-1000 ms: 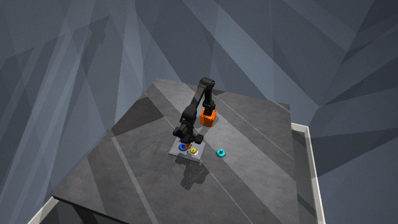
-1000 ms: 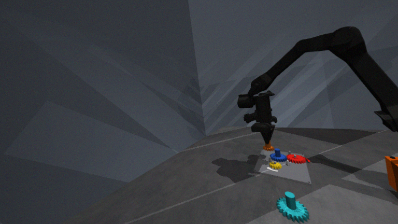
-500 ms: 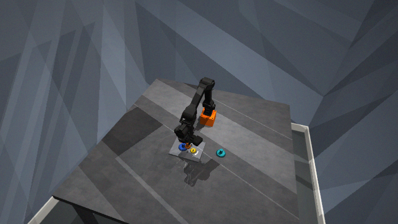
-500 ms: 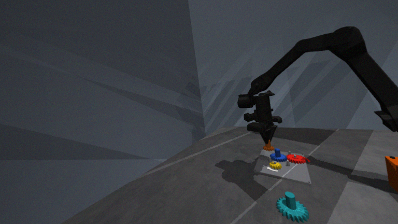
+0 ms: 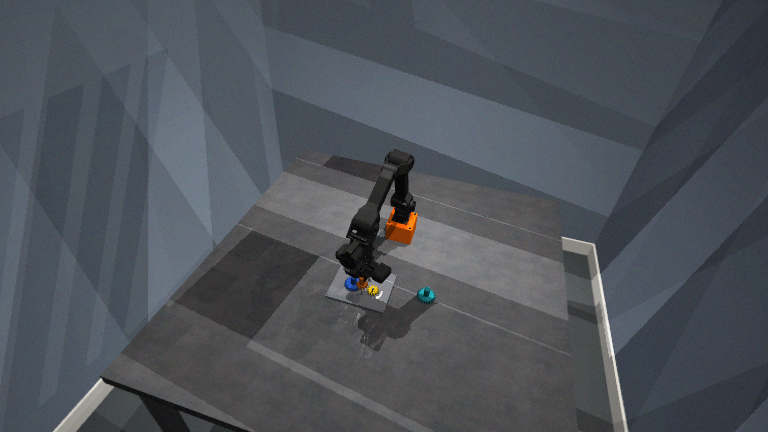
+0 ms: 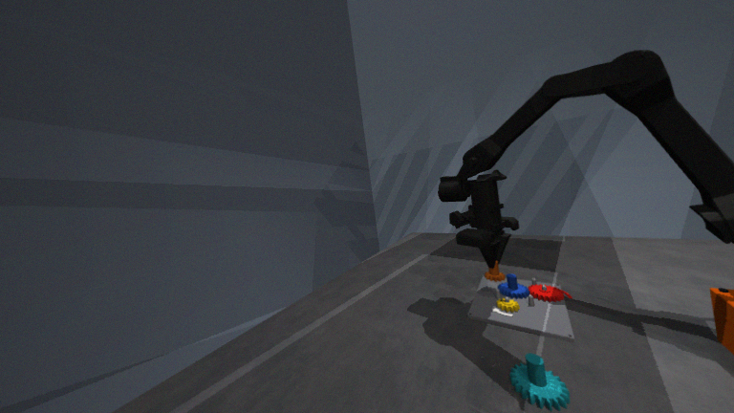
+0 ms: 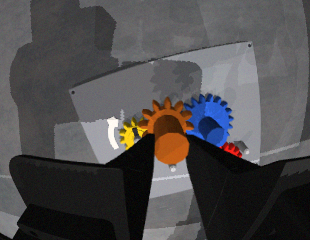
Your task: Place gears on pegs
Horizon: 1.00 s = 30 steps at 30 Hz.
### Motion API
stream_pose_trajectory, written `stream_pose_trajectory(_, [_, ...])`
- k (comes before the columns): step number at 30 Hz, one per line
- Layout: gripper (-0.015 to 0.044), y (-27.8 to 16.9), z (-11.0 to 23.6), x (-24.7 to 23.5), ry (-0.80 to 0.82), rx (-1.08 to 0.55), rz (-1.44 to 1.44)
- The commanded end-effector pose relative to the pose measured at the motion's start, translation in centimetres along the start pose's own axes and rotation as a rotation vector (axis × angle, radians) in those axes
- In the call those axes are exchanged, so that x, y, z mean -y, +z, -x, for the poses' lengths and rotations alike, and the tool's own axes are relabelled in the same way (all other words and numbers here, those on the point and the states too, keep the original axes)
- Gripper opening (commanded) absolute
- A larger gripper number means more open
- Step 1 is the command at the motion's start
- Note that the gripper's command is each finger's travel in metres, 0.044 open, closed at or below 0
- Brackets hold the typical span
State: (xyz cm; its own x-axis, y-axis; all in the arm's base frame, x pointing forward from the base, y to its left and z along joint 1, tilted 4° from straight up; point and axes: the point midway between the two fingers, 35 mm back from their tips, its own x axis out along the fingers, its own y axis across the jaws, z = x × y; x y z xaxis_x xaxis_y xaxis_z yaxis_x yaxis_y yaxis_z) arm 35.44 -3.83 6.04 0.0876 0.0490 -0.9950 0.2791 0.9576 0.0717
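My gripper [image 7: 169, 140] [image 6: 493, 266] is shut on the post of the orange gear [image 7: 167, 120] [image 6: 494, 276] [image 5: 363, 284] and holds it above the grey board [image 7: 230, 65] [image 6: 557, 327] [image 5: 339, 293]. The blue gear [image 7: 209, 120] [image 6: 512, 290] [image 5: 351, 284] sits on the board beside the red gear [image 6: 547, 293] [image 7: 231, 150]. The yellow gear [image 7: 129, 134] [image 6: 507, 305] [image 5: 373, 290] is on the board beside the white arrow [image 7: 113, 133] [image 6: 495, 310]. In the wrist view the orange gear partly covers the yellow gear. The teal gear [image 5: 425, 295] [image 6: 540, 384] stands on the table.
Bare pegs show near the red gear, one in front [image 6: 530, 300] and one behind [image 6: 533, 280]. In the wrist view, one peg [image 7: 173, 168] shows just below the orange post. The orange arm base [image 5: 401, 228] [image 6: 723, 314] stands behind the board.
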Motion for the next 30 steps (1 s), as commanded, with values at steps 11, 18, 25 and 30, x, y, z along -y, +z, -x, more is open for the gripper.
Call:
stream_pose_trajectory(11, [0.0000, -0.1, -2.1, 0.0, 0.003, -0.007, -0.021])
stream_pose_trajectory(18, [0.0000, -0.2, -3.2, -0.1, 0.003, -0.007, -0.194])
stream_pose_trajectory(25, [0.0000, -0.2, -4.0, 0.0, 0.002, -0.007, -0.350])
stream_pose_trajectory(30, [0.0000, -0.2, -3.8, 0.0, 0.002, -0.007, -0.367])
